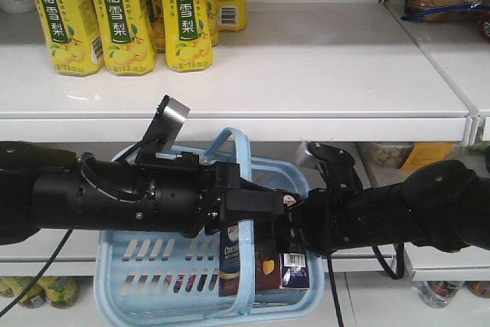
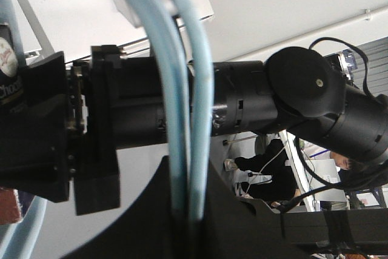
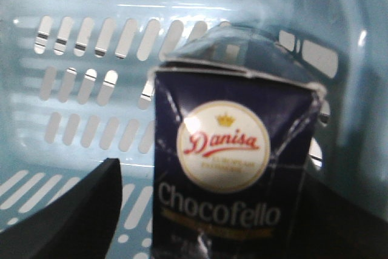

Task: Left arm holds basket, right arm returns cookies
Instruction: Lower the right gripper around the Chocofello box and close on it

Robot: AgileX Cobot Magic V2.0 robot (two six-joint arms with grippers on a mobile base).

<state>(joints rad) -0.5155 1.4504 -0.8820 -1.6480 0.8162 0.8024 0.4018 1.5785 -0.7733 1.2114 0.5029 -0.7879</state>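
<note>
— light blue plastic shopping basket [image 1: 138,266], its handle pinched in the left arm's black end effector [image 1: 253,203].
— and the dark navy chocofello cookie carton [image 3: 233,168]?
— upright inside it; right end effector [image 3: 212,180] spread wide astride. i'd centre, squeeze the flat faces, lift straight.

Cookies [image 3: 230,174] stand in the basket [image 1: 138,266] at lower centre, below the shelf [image 1: 306,74] bearing drink cartons at upper left.
</note>
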